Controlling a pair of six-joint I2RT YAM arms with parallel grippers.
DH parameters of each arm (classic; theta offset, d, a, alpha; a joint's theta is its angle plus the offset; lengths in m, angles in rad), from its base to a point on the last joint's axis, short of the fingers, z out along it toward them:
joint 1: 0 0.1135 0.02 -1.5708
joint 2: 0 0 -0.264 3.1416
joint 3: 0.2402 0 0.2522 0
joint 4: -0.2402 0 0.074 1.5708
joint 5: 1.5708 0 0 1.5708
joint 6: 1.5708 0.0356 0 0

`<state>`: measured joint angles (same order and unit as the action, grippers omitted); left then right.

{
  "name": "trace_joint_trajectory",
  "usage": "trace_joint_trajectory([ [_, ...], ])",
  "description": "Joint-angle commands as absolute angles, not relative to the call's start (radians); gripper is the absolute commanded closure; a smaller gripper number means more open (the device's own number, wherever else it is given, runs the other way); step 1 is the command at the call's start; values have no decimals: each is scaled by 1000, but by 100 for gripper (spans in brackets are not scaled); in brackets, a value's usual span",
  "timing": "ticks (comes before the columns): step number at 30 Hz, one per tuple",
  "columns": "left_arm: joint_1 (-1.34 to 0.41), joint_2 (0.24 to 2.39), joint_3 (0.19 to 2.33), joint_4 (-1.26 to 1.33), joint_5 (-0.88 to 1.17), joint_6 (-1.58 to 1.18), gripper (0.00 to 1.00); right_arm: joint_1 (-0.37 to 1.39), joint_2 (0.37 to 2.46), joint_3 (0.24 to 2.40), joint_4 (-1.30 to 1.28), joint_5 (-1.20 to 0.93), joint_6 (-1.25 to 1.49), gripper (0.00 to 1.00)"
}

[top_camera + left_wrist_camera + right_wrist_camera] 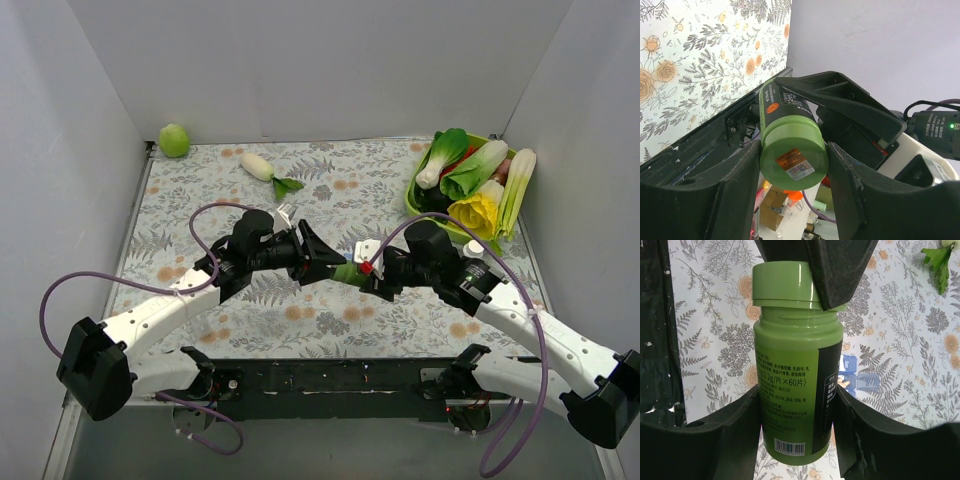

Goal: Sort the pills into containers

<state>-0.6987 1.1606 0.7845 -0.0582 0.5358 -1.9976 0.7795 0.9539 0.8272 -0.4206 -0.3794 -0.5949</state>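
Note:
A green cylindrical pill bottle (pixel 350 272) hangs level between my two grippers above the floral table. My right gripper (pixel 378 268) is shut on the bottle body (pixel 795 390). My left gripper (pixel 322 266) is shut on the bottle's green cap (pixel 794 160), and one of its black fingers (pixel 835 270) shows over the cap (pixel 782 282) in the right wrist view. The containers (pixel 862 377), joined translucent blue compartments, one marked "Sun", lie on the table under the bottle, mostly hidden by it and by my right finger. Small pale pills (pixel 844 383) show in one compartment.
A green basket (pixel 415 195) of toy vegetables stands at the back right. A white radish (pixel 258 165) and a green round fruit (pixel 174 140) lie near the back wall. White walls close off three sides.

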Motion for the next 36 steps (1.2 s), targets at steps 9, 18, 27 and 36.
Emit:
trace_joint_trajectory([
  [9, -730, 1264, 971, -320, 554, -1924, 90, 833, 957, 930, -379, -308, -635, 99],
  [18, -735, 1269, 1049, -459, 486, -1859, 92, 833, 979, 980, -410, -376, -529, 99],
  [27, -735, 1197, 1057, -462, 460, -1773, 92, 825, 999, 1003, -411, -478, -420, 99],
  [36, -735, 1094, 983, -411, 469, -1694, 93, 778, 1012, 1008, -385, -596, -298, 99],
])
